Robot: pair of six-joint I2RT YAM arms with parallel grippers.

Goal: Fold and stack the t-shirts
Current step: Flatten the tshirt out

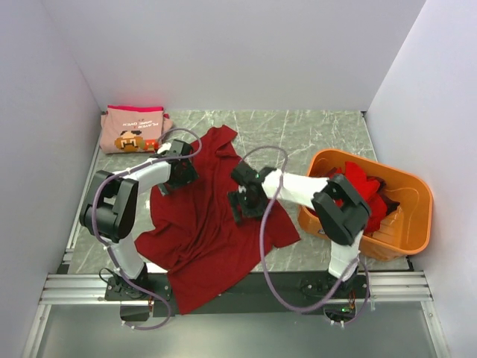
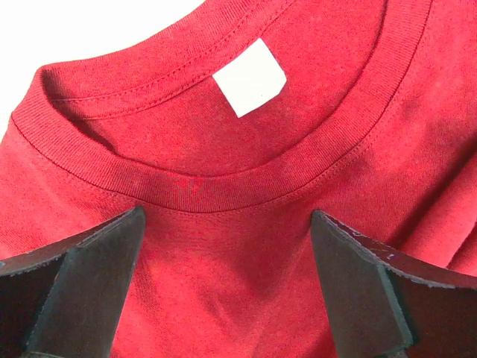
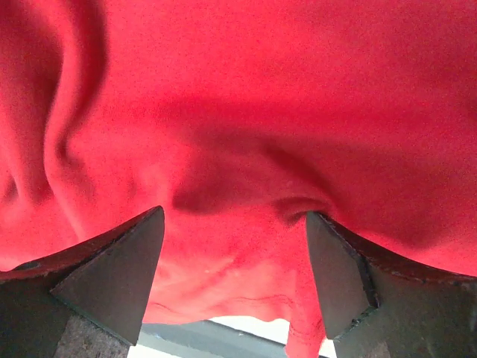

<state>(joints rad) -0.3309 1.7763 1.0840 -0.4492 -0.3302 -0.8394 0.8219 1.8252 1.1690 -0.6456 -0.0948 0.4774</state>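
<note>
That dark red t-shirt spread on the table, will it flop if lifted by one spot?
Probably floppy: the dark red t-shirt lies in soft creases, so it would likely drape from any pinch. Its ribbed collar looks thicker and may give a firmer hold. Pushed, the thin knit would probably bunch rather than slide whole.

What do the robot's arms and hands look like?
The left arm and right arm both have chunky black joints and a white middle link. A greyish-purple cable loops along each. The left gripper and right gripper each end in two dark, wedge-shaped fingers with rough edges.
</note>
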